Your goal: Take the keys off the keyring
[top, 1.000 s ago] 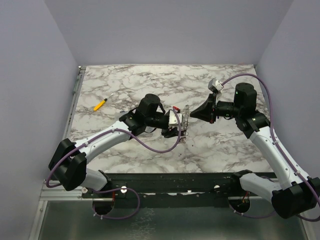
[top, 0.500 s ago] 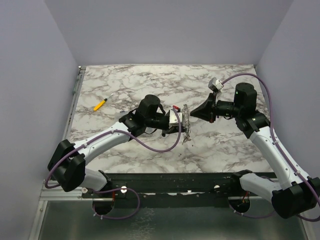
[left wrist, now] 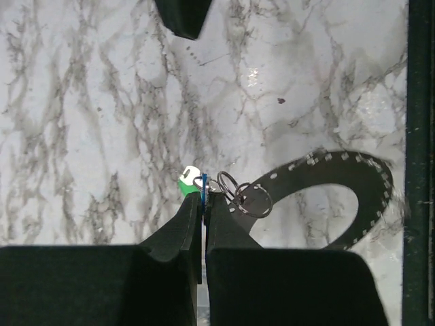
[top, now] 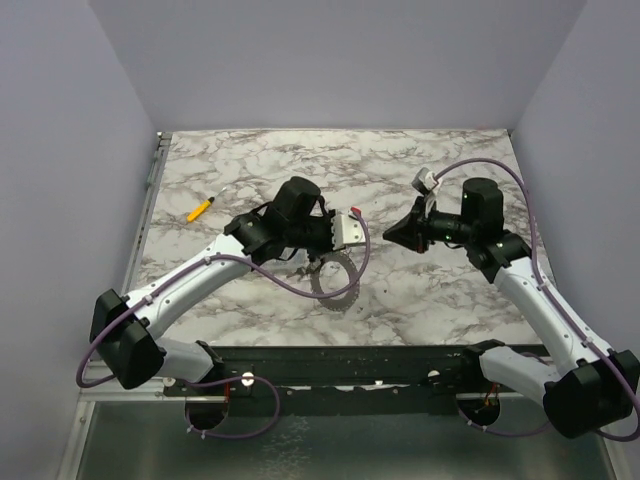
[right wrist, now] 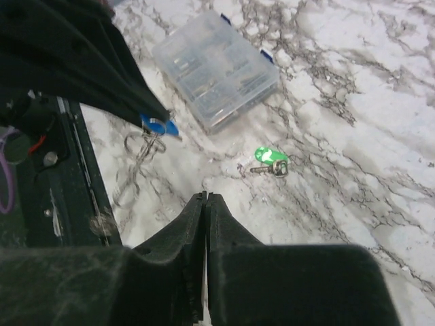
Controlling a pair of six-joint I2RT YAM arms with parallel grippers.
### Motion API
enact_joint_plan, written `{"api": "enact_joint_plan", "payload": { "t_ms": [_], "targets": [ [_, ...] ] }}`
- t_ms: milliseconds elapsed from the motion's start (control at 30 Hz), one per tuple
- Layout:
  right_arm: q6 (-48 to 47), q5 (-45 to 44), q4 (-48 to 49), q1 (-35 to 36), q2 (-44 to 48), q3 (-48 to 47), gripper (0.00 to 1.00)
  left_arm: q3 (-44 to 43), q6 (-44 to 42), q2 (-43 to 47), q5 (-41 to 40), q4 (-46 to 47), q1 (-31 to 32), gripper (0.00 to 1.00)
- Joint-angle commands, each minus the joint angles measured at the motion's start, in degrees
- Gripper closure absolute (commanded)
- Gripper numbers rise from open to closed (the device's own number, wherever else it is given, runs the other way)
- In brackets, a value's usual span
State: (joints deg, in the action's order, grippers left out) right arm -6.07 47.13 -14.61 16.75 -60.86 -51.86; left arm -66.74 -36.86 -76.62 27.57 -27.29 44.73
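- Top view: the left gripper (top: 335, 250) is over the marble table (top: 250, 170), with the grey keyring (top: 335, 276) just below it. The right gripper (top: 392, 233) is apart from both, to the right.
- Left wrist: the fingers (left wrist: 183, 231) are pressed together on the blue-headed key (left wrist: 203, 185). 2 small split rings (left wrist: 245, 197) join it, and the keyring looks blurred beside them.
- Right wrist: the fingers (right wrist: 170, 238) are pressed together on nothing. The green-headed key (right wrist: 270, 157) lies alone on the table, near a clear box (right wrist: 216, 68).

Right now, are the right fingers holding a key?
No: the right fingers are shut empty, with the green key lying on the table.
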Motion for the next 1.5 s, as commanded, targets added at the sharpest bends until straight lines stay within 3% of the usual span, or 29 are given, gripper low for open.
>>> {"api": "enact_joint_plan", "payload": {
  "t_ms": [0, 133, 333, 433, 733, 933, 1233, 1400, 1467],
  "targets": [
    [-1.82, 5.13, 0.39, -0.32, 0.92, 2.74, 0.77, -5.31, -7.69, -1.78, -7.04, -4.84, 1.06, 1.0],
    [-3.33, 8.53, 0.11, -0.32, 0.89, 2.95, 0.55, -10.39, -8.87, -3.96, -7.38, -8.17, 2.04, 1.0],
    [-3.55, 7.54, -1.38, -0.32, 1.24, 0.37, 0.28, -18.4, -0.99, -7.93, -9.8, -10.47, 2.35, 1.0],
    [-4.32, 5.41, -2.33, -0.33, 1.69, -0.98, 0.23, -21.47, 3.12, -9.73, -9.52, -11.8, 2.37, 1.0],
    [-9.51, 9.06, -2.69, -0.32, 1.04, -2.18, 0.23, -25.98, 5.29, -11.22, -0.24, -19.16, 2.5, 1.0],
    [-3.73, 14.8, 5.17, -0.14, 0.02, 1.03, 0.23, -25.97, 7.23, -10.41, 5.45, -19.19, 2.5, 1.0],
    [-6.12, 17.95, 4.31, 0.48, 0.19, 4.8, 0.25, -25.51, 14.44, -9.22, 5.42, -14.75, 2.53, 1.0],
    [-8.86, 15.8, 2.92, 0.73, 0.15, 5.58, 0.38, -24.64, 14.05, -8.04, 7.11, -14.43, 2.55, 1.0],
    [-8.13, 15.75, 3.45, 0.73, 0.08, 5.75, 0.37, -24.16, 13.88, -7.38, 6.05, -14.01, 2.48, 1.0]
  ]
}}
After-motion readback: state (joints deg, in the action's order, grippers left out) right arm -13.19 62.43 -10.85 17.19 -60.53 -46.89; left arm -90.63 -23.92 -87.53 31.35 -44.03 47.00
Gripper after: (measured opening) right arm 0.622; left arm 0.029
